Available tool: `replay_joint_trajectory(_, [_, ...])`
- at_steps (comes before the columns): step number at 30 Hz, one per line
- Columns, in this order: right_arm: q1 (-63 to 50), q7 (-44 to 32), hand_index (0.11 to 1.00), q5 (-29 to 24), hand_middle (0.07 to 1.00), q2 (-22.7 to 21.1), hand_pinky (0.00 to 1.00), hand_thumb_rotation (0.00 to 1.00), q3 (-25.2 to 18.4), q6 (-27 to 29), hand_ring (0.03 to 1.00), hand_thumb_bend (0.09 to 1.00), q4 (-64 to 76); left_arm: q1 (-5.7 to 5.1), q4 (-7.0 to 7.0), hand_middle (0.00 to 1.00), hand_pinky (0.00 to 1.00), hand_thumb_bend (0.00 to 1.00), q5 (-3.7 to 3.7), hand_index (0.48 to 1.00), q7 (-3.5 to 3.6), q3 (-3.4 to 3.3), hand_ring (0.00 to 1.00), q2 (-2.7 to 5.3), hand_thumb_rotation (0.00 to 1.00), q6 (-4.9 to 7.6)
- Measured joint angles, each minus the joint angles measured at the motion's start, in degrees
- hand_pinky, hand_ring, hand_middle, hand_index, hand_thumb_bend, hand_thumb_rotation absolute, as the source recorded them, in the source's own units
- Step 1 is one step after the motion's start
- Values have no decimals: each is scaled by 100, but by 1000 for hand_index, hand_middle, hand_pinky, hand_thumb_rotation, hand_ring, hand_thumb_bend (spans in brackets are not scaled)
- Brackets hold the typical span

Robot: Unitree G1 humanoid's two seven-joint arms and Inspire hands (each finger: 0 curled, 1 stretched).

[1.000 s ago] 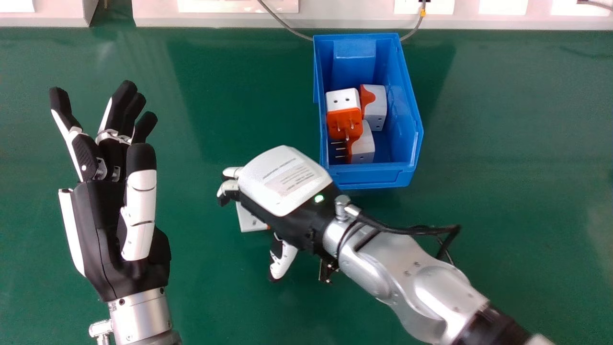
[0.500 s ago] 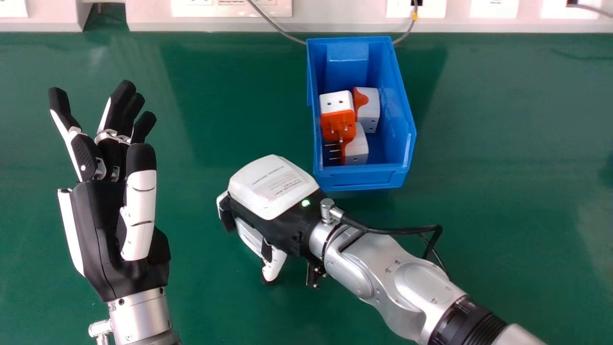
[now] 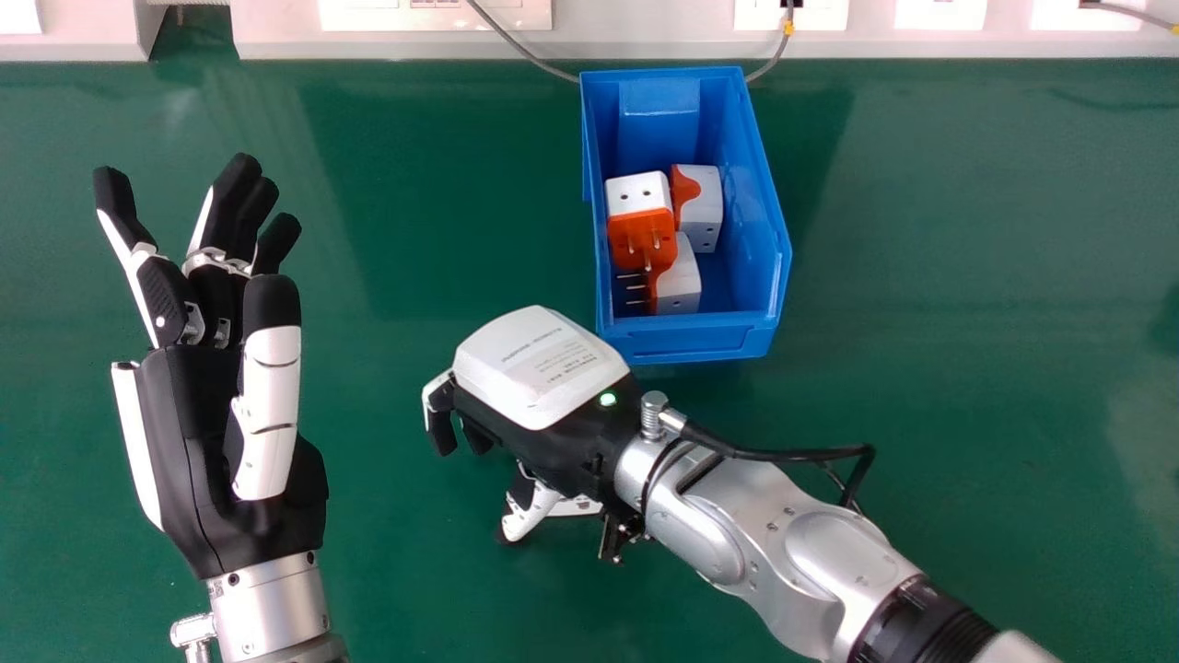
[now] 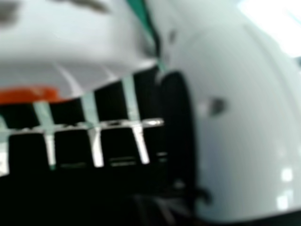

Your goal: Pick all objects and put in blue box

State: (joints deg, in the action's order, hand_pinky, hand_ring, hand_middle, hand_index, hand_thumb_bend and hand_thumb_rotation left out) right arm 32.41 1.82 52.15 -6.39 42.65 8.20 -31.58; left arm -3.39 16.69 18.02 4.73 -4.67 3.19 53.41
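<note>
My right hand is above the table in front of the blue box, palm down and closing, its fingers loosely bent and apart from the thumb. Beneath its wrist side, a white adapter peeks out beside the thumb; the rest is hidden. The right hand view has a white and orange adapter very close, beside the thumb. Three white and orange adapters lie inside the box. On the left, my left hand is open and holds nothing.
A white panel with sockets runs along the table's back edge. A grey cable passes behind the box. Green tabletop extends between my left hand and the box.
The adapter, seen half a second ago between the right fingers and thumb, now shows on the thumb's wrist side. The right hand has shifted slightly right relative to the box; the left hand kept still.
</note>
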Motion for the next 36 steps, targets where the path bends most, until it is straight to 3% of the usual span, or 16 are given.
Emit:
replay_joint_trajectory(17, [-231,-248,533,-299,544,-293,297,0,-337,187,435,490,927,3,0,874,866,678,-18,867,-17,5,886,0,588,-21])
replay_joint_trajectory(21, [-389,-610,547,-473,524,-408,300,0,-606,-21,428,490,1540,5,0,874,861,677,-109,867,-29,10,885,0,593,-19])
replay_joint_trajectory(27, [-966,-1149,544,-500,519,-735,304,0,-939,-400,437,491,2750,4,0,874,848,667,-140,866,-102,3,881,1,594,-19])
replay_joint_trajectory(33, [-1356,-1681,537,-12,528,-975,319,0,-992,-952,459,492,3569,4,0,871,846,666,-221,864,-139,2,880,1,600,-18])
replay_joint_trajectory(36, [-1418,-2172,509,227,586,-1001,398,23,-929,-1295,530,497,3798,4,0,872,849,681,-218,864,-140,4,882,1,598,-19])
